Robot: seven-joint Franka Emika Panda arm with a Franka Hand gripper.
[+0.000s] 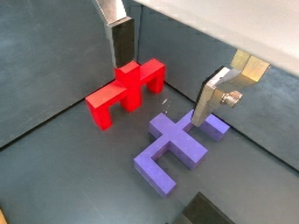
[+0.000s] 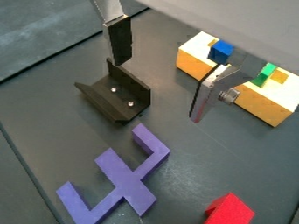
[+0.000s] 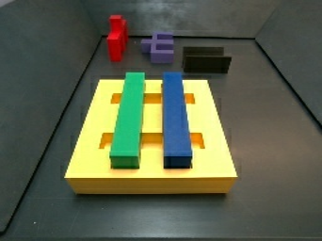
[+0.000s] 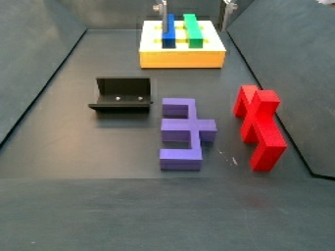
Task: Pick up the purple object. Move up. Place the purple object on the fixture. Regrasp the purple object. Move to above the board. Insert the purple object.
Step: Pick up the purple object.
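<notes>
dark grey matte floor (image 4: 78, 147), enclosed by low grey walls (image 3: 201, 19), evenly lit.

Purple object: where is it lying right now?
The purple object lies flat on the floor between the fixture and red block, with the open gripper above it.

A robotics lab test cell: a dark grey walled tray floor (image 4: 78, 137) fills each frame, holding coloured test blocks and a black fixture, with the gripper (image 2: 158, 74) overhead.

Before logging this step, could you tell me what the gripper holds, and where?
Nothing: the gripper hovers open above the purple object, which lies flat on the floor.
</notes>
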